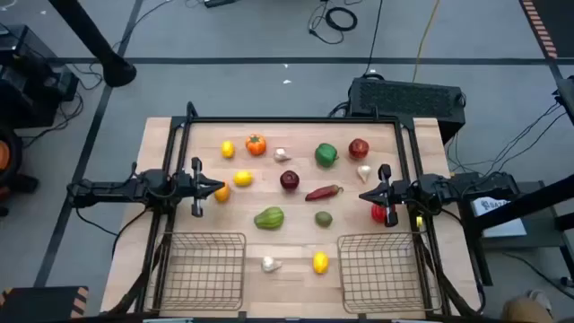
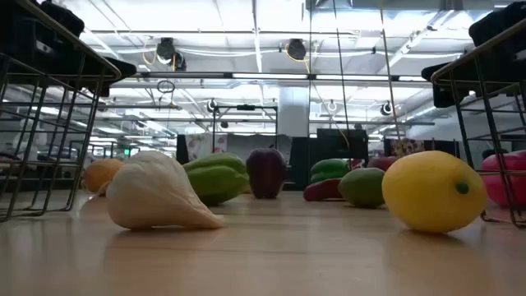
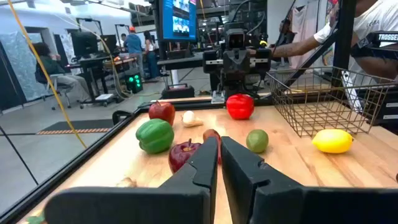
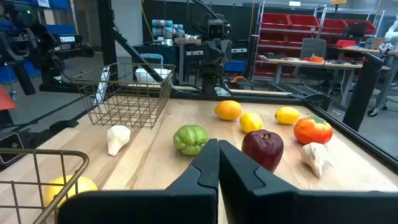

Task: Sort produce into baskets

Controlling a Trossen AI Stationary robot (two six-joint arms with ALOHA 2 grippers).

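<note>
Both baskets (image 1: pixel 204 269) sit empty; produce lies scattered beyond and between them. Left gripper (image 1: pixel 199 187) and right gripper (image 1: pixel 384 195) hover pinched together, holding nothing. Each should spread its fingers wide before descending on its nearest piece.

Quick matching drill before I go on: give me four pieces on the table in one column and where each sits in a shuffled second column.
Things:
1. red chili
2. tomato
3. orange
4. lime

Places:
A. just off the left gripper's tips
B. far side, beside a lemon
C. mid-table, right of the dark apple
D. right of the ridged green pepper

Pairs: 1-C, 2-B, 3-A, 4-D
</note>
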